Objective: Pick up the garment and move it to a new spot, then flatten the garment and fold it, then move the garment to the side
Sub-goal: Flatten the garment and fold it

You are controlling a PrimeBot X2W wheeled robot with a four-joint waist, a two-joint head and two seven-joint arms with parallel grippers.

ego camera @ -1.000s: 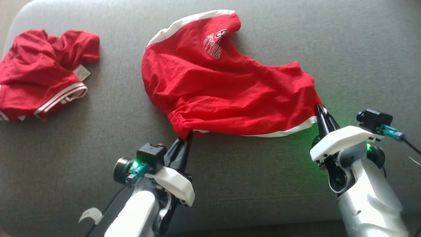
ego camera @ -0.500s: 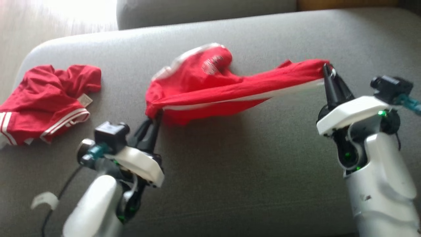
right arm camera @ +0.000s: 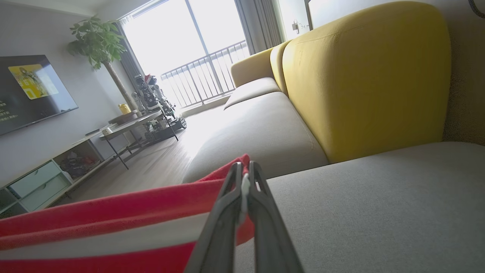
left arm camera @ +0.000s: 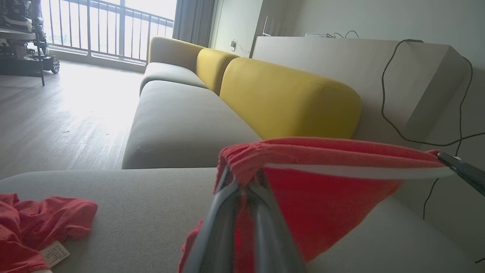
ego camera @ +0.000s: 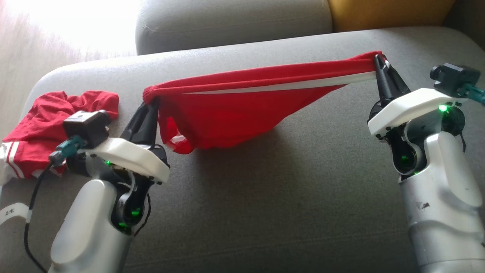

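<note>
The red garment (ego camera: 235, 117) hung stretched between the 2 grippers, raised over the grey sofa seat (ego camera: 265, 197). Its white-banded edge was taut and its body sagged low; contact with the seat could not be confirmed. The left gripper (ego camera: 151, 102) was pinched closed on 1 corner, and the right gripper (ego camera: 377, 60) was clamped on the opposite corner. A crumpled red cloth (ego camera: 41, 121) lay near the seat's left end.

Garment (ego camera: 227, 121): red, white band along stretched edge. Second garment (ego camera: 38, 129), left of left gripper (ego camera: 151, 101): red, white stripes. Sofa (ego camera: 265, 208) grey, cushion (ego camera: 390, 13) yellow.
</note>
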